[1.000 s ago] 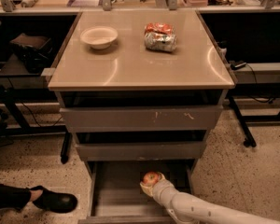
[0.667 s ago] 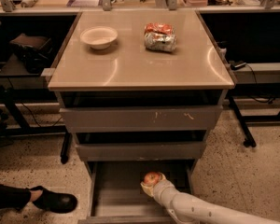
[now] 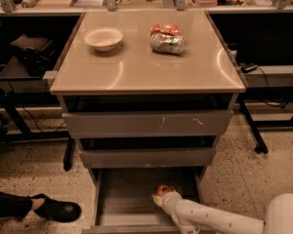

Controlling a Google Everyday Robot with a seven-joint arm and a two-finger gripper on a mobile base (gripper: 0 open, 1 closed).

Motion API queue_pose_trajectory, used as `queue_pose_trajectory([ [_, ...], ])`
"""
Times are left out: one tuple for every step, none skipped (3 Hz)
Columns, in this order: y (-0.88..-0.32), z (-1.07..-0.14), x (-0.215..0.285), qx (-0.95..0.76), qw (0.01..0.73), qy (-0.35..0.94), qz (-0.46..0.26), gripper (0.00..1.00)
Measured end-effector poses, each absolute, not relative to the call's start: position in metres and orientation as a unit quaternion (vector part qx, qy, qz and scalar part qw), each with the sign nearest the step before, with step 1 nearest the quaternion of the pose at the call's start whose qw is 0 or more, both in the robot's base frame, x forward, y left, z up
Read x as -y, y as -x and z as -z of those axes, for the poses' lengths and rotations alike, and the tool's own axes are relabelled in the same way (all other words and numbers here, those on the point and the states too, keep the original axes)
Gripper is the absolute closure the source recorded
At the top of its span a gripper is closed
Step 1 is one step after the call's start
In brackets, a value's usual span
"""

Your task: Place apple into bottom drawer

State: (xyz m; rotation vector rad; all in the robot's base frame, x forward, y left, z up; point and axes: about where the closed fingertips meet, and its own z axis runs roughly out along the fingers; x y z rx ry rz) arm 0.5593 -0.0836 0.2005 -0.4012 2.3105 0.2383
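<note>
The apple sits inside the open bottom drawer, towards its right side, right at the tip of the gripper. The gripper reaches in from the lower right and partly covers the fruit. Whether it grips the apple cannot be told. A white bowl and a foil snack bag rest on the cabinet top.

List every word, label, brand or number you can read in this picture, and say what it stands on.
Orange-and-silver foil snack bag on the beige cabinet top: print too blurred to read.
White bowl, grey drawer fronts: no text.
The claw, at the red apple in the open bottom drawer: no text.
</note>
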Motion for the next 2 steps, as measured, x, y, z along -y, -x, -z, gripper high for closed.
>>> queue_pose_trajectory([
  [-0.575,-0.159,0.1,-0.92,0.366,0.124,-0.071,1.0],
  [-0.586,-0.137,0.113,-0.925,0.361,0.111,-0.033,1.0],
])
